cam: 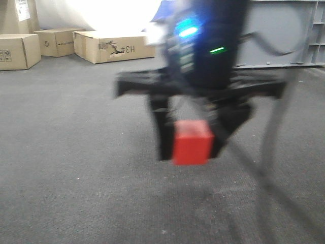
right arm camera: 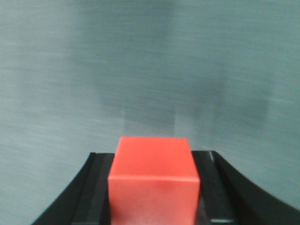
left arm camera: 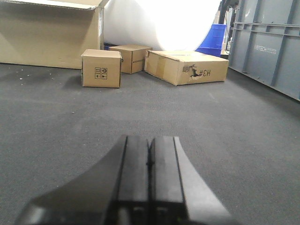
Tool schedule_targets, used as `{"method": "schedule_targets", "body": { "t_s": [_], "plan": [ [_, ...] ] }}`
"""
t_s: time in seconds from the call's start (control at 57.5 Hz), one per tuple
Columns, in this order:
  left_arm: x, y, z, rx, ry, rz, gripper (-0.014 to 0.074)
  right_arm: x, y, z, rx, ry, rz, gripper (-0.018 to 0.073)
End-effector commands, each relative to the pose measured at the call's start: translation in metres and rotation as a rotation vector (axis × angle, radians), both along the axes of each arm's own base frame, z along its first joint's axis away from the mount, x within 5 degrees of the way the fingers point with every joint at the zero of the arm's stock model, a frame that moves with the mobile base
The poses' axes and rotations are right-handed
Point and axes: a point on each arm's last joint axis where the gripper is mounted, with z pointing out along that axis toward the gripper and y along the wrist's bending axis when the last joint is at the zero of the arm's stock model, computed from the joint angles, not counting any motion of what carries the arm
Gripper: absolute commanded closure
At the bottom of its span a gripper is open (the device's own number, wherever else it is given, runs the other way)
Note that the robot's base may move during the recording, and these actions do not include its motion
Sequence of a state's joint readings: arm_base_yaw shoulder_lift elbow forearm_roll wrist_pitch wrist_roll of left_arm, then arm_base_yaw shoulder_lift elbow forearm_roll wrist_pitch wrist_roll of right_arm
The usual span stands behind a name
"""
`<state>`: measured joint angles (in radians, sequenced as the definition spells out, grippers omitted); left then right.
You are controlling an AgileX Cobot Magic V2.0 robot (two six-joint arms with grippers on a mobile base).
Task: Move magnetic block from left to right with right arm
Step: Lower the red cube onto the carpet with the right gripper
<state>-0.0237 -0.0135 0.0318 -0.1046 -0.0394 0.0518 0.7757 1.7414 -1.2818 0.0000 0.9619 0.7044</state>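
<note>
The red magnetic block [cam: 192,142] hangs above the grey carpet, clamped between the black fingers of my right gripper [cam: 190,145]. The right arm [cam: 210,46] rises behind it, blurred, with a green light and loose cables. In the right wrist view the magnetic block [right arm camera: 152,178] fills the gap of the right gripper [right arm camera: 152,187], with blurred grey floor beyond. In the left wrist view my left gripper [left arm camera: 150,161] is shut with its two pads pressed together and nothing between them, well above the carpet.
Cardboard boxes [cam: 116,47] stand along the back wall, with a small box [left arm camera: 101,68] and a flat torn box [left arm camera: 186,66] ahead of the left gripper. A grey metal cabinet [left arm camera: 269,47] and a blue bin [left arm camera: 213,40] are at the right.
</note>
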Motion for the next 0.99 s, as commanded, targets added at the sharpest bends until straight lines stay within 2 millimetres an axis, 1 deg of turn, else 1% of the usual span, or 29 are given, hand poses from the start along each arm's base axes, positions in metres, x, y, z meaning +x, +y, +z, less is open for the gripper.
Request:
{"method": "schedule_targets", "body": {
  "t_s": [0.0, 0.139, 0.209, 0.313, 0.418, 0.47, 0.522, 0.626, 0.748, 0.87, 0.974],
  "plan": [
    [-0.002, 0.001, 0.006, -0.007, -0.089, 0.010, 0.0722, 0.006, 0.014, 0.017, 0.043, -0.048, 0.002, 0.0318],
    [-0.002, 0.001, 0.006, -0.007, -0.089, 0.010, 0.0722, 0.010, 0.025, 0.010, 0.044, -0.018, -0.007, 0.0312],
    [-0.002, 0.001, 0.006, -0.007, -0.089, 0.010, 0.0722, 0.011, 0.027, 0.008, 0.052, -0.016, -0.026, 0.0284],
    [-0.002, 0.001, 0.006, -0.007, -0.089, 0.010, 0.0722, 0.011, 0.027, 0.008, 0.052, -0.014, -0.033, 0.0176],
    [-0.002, 0.001, 0.006, -0.007, -0.089, 0.010, 0.0722, 0.011, 0.027, 0.008, 0.051, -0.014, -0.033, 0.0026],
    [-0.002, 0.001, 0.006, -0.007, -0.089, 0.010, 0.0722, 0.011, 0.027, 0.008, 0.051, -0.014, -0.033, -0.0020],
    [-0.002, 0.001, 0.006, -0.007, -0.089, 0.010, 0.0722, 0.011, 0.027, 0.008, 0.051, -0.014, -0.033, -0.0043],
    [-0.002, 0.001, 0.006, -0.007, -0.089, 0.010, 0.0722, 0.011, 0.027, 0.008, 0.051, -0.015, -0.033, -0.0044],
    [-0.002, 0.001, 0.006, -0.007, -0.089, 0.010, 0.0722, 0.010, 0.024, 0.017, 0.061, -0.038, -0.029, -0.0044],
    [-0.002, 0.001, 0.006, -0.007, -0.089, 0.010, 0.0722, 0.007, 0.016, 0.033, 0.060, -0.097, -0.014, -0.0044],
    [-0.002, 0.001, 0.006, -0.007, -0.089, 0.010, 0.0722, 0.000, 0.003, 0.049, 0.058, -0.163, 0.004, -0.0042]
  ]
}}
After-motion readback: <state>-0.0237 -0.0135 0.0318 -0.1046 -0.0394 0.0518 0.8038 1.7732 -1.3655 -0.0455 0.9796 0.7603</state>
